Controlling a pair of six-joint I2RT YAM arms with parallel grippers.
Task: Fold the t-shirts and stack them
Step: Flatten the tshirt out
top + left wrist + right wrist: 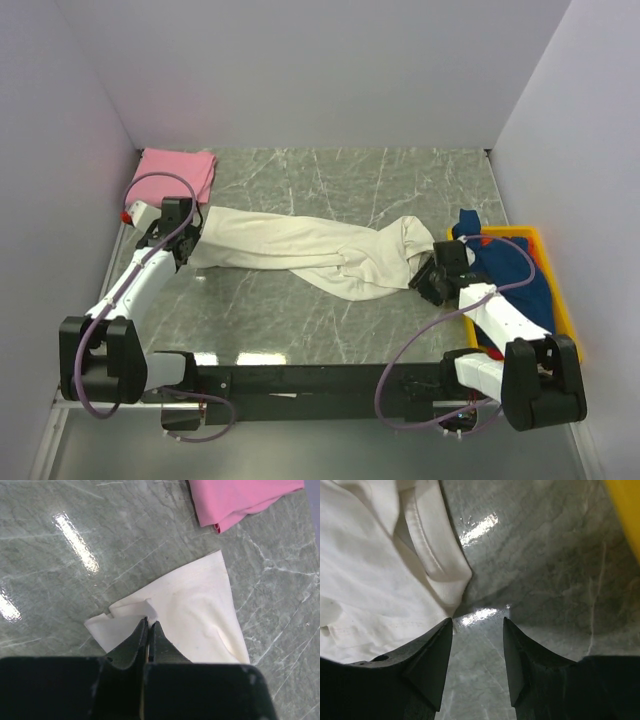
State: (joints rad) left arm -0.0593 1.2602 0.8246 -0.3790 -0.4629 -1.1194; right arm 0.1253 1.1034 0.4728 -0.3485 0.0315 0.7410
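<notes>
Two arms work one garment on the marbled table (350,180). At the far left corner lies a pink t-shirt (180,170), folded flat and apart from the rest. Just in front of it the left gripper (190,248) is clamped on the left end of the cream-white t-shirt (300,250); the left wrist view shows its fingers (137,640) pressed together with a small fold of the cloth edge pinched at the tips. The cream-white t-shirt lies drawn out in a long, wrinkled band across the middle of the table, bunched at its right end. The right gripper (432,282) sits at that bunched end with its jaws spread and nothing between them, the tips over bare table, the left tip just beside the shirt's ribbed hem. At the right edge stands a yellow bin (556,290). It holds a dark blue t-shirt (510,265), crumpled, with part spilling over the bin's far left corner; the right arm hides the bin's near half.
</notes>
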